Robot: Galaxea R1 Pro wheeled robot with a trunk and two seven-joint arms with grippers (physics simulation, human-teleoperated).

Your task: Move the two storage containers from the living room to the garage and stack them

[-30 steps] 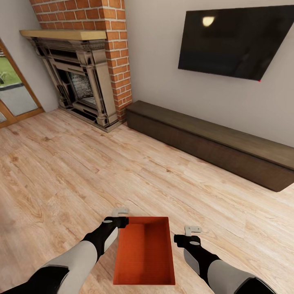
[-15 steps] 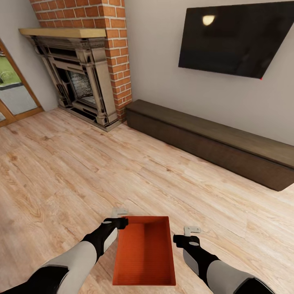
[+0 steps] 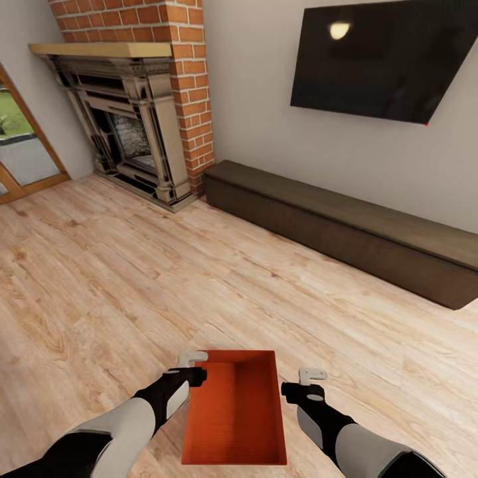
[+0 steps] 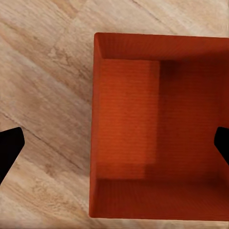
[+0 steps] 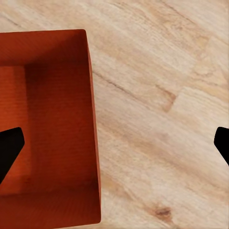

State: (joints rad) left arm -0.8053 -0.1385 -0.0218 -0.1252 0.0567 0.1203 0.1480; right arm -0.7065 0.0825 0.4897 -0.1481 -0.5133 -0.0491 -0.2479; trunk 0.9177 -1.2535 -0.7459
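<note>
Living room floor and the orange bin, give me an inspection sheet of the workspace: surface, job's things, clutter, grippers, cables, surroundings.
Surface: light wood plank floor, bare around the bin.
Job's things: one orange bin, open-topped and with nothing in it, between the two arms; whether it rests on the floor cannot be told.
Clutter: nothing seen.
Grippers: left gripper open, straddling the bin's left wall; right gripper open, straddling its right wall.
Cables: nothing seen.
Surroundings: brick fireplace, long dark low cabinet along the wall, black television above it, glass door at far left.
</note>
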